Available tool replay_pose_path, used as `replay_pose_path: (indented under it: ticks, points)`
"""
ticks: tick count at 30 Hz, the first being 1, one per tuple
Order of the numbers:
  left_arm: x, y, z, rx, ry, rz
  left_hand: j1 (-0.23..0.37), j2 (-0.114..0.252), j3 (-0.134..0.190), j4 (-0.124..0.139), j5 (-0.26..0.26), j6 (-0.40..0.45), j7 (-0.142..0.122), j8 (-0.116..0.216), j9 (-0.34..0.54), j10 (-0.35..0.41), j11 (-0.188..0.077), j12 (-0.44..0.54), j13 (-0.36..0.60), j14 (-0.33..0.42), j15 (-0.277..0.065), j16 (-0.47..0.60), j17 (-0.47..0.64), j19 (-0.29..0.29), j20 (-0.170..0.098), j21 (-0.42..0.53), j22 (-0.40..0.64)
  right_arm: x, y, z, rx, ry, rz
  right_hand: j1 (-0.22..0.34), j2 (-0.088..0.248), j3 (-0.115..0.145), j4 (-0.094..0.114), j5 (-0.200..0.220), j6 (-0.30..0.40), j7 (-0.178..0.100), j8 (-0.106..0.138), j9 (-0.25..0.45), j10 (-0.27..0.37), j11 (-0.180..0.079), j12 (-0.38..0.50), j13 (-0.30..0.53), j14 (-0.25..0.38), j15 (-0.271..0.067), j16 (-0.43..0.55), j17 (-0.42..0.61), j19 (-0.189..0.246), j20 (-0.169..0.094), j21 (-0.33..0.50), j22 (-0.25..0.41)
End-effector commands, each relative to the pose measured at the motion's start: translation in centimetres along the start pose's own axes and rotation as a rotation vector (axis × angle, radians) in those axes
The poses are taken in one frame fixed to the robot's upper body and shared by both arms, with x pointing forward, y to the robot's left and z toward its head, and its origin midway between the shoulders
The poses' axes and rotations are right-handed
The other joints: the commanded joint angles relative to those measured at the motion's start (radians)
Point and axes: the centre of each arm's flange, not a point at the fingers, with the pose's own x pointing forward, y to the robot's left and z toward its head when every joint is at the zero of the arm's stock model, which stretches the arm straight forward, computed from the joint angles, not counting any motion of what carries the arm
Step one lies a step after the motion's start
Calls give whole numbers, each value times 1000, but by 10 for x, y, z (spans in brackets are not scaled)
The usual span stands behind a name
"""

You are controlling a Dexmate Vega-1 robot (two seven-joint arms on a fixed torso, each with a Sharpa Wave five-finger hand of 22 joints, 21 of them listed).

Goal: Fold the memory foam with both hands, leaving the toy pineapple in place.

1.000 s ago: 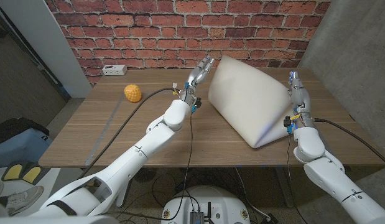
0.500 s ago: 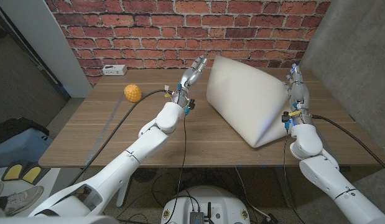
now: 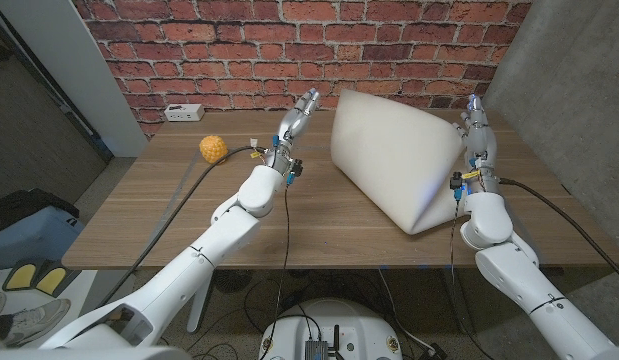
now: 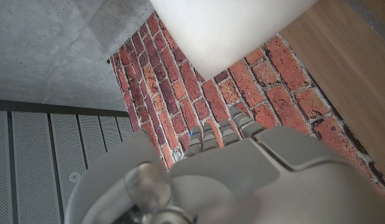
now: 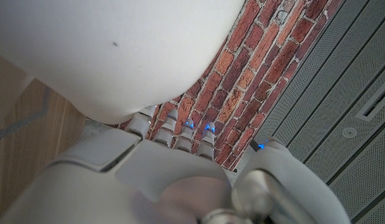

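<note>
Both hands raised beside a folded slab of foam on the wooden table [image 3: 139, 215].

The right hand [image 3: 476, 130] stands at the foam's right edge, fingers straight and pressed together, pointing up and away; whether they actually touch the foam I cannot tell. The memory foam [image 3: 394, 155] sits folded into a wedge, its crease low toward the near edge and its open side lifted toward the brick wall [image 3: 289, 45]. The left hand [image 3: 297, 118] is off to the foam's left, apart from it, fingers extended close together and holding nothing. Well beyond its fingertips to the left lies the toy pineapple [image 3: 214, 150], and farther back a white box by the wall.
</note>
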Motion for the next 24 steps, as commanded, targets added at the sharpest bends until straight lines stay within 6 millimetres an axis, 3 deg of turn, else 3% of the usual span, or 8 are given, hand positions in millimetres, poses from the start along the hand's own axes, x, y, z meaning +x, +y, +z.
replay_pose_path:
  ticks: [1,2,4,9,14,24]
  points:
    - [-12,36,-11,-78,30,41,-23,-4,-11,2,9,12,-49,7,0,4,-6,8,1,-3,23,5,0,-6,56,-8,2,0,10,17,-79,25,-45,8,3,2,-6,7,5,1,3,1,18,-21,2,1,6,2,-2,3,-28,65,-12,2]
    - [-13,39,-12,-79,28,44,-27,-4,-12,2,9,15,-52,7,0,5,-7,8,1,-3,26,6,0,-8,72,-9,2,-1,11,19,-84,25,-54,8,3,1,-6,7,7,-1,4,1,18,-27,2,1,7,-2,-2,4,-38,68,-15,2]
    - [-15,45,-13,-81,26,49,-29,-4,-13,1,9,16,-55,7,-1,7,-12,9,1,-2,28,6,0,-9,76,-9,3,-2,12,24,-95,21,-75,8,3,0,-9,6,14,-3,3,2,23,-33,1,1,7,-14,-3,4,-107,70,-33,1]
    - [-22,59,-14,-86,23,70,-34,-5,-15,1,10,18,-62,7,-1,11,-11,10,1,-2,22,6,0,-10,76,-10,3,2,11,35,-116,15,-85,9,4,0,-12,6,33,-6,8,2,34,-41,4,1,13,-16,-1,4,-126,71,-31,1]
    - [-24,71,-17,-92,31,88,-38,-6,-16,0,11,21,-64,7,-1,13,-10,11,2,-1,19,6,0,-9,73,-11,3,5,9,39,-122,23,-109,13,8,2,-17,5,37,1,5,2,34,-11,1,1,17,-19,-1,4,-78,60,-4,3]
    - [-31,92,-26,-96,59,150,-45,-7,-18,-2,11,19,-68,4,-1,11,-9,9,2,-3,24,5,0,-21,80,-16,4,4,9,37,-133,33,-141,15,11,3,-21,5,47,14,6,2,37,-2,0,1,23,-25,1,4,-50,61,6,3]
